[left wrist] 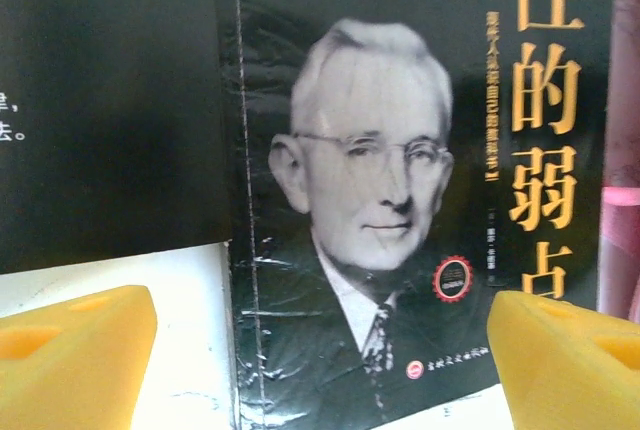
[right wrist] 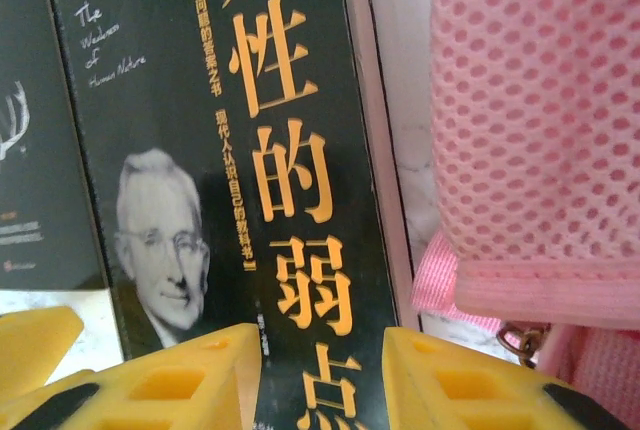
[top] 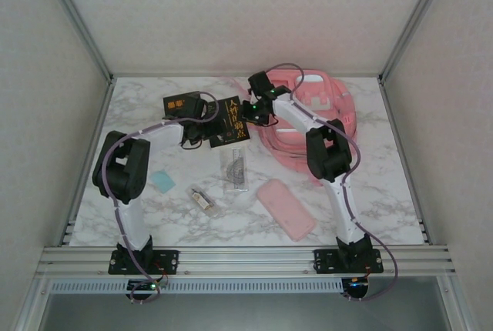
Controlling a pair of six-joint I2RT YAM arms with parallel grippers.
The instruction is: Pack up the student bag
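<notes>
Student bag [top: 333, 96] is laid flat on the far right part of the desk [top: 370, 192], pink with white patches, and its left side is crossed by the right arm; in the right wrist view its pink mesh [right wrist: 530, 120] is seen just right of a book, with a strip of marble between them.

The book [top: 231, 119] is black with gold lettering and a portrait of a man in glasses; it is placed just left of the student bag, near the far middle of the desk; a second black book [top: 181, 104] is laid to its left, close beside it.

The right hand [top: 256, 112] is pointed down over the right side of the portrait book; in its wrist view the hand [right wrist: 322, 380] is seen with its yellow fingers [right wrist: 190, 380] set a narrow gap apart, and the cover [right wrist: 250, 200] is seen through that gap.

The left hand [top: 194, 132] is held at the near edge of the two books; in its wrist view the hand [left wrist: 320, 365] is spread wide, its yellow fingers [left wrist: 75, 355] kept far apart at either side of the portrait [left wrist: 380, 180], while the second book [left wrist: 110, 100] is seen to the left.

Nearer on the desk, a pink pencil case [top: 286, 208] is laid at the right, just a small gap away from the student bag; a clear ruler set [top: 235, 168], a small bottle [top: 202, 198] and a pale blue piece [top: 162, 181] are spread to its left.
</notes>
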